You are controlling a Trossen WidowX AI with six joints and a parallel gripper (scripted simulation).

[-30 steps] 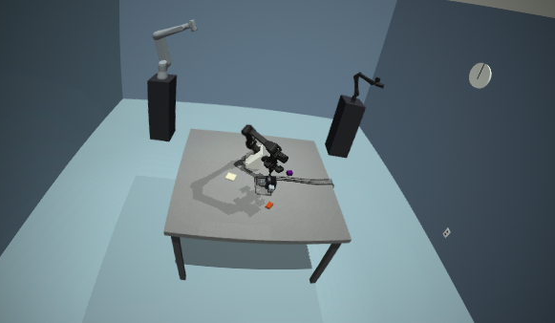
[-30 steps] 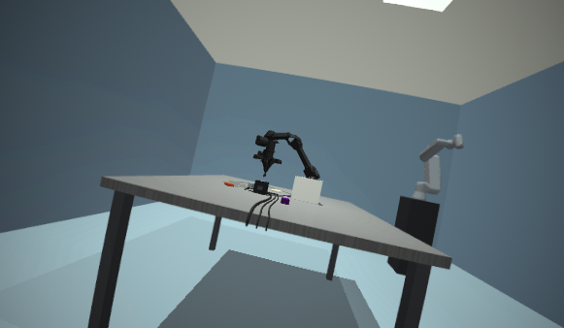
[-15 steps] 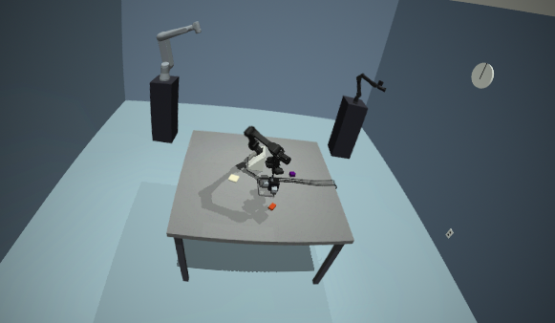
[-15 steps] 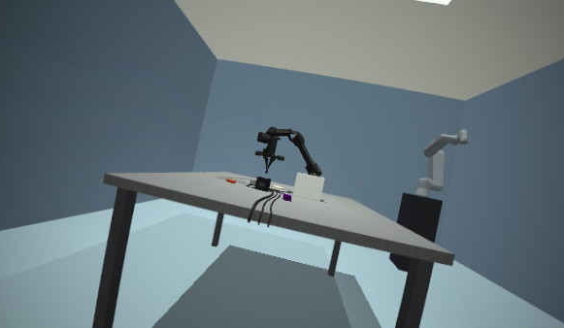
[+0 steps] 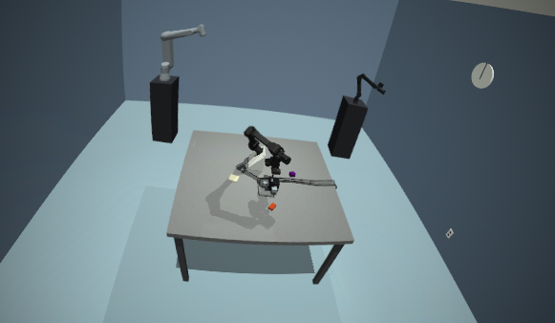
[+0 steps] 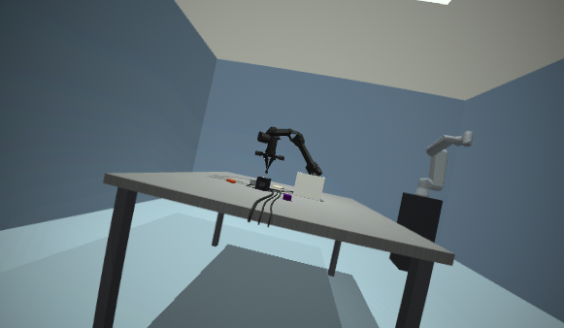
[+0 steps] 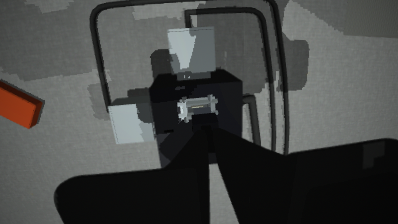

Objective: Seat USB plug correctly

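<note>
The black power cube (image 5: pixel 274 181) (image 6: pixel 263 183) (image 7: pixel 231 100) stands on the table, with pale plugs (image 7: pixel 192 50) (image 7: pixel 131 124) at two of its sides. My gripper (image 5: pixel 274 175) (image 6: pixel 266 172) (image 7: pixel 208 137) is shut on the USB plug (image 7: pixel 197 106), and the cube's silvery socket shows just beyond the fingertips in the wrist view. The fingertips are above the cube, with a small gap under them in the exterior view. The plug and my dark fingers cover part of the cube's top, so the plug's way round against the socket cannot be made out.
Black cables (image 5: pixel 315 182) run from the cube over the table edge. A purple block (image 5: pixel 292 174) (image 6: pixel 287 197) lies near them. An orange block (image 5: pixel 272 206) (image 6: pixel 231 180) (image 7: pixel 17 106) lies on the cube's other side. A white panel (image 6: pixel 309 185) stands by the arm's base; a cream piece (image 5: pixel 234 178) lies nearby.
</note>
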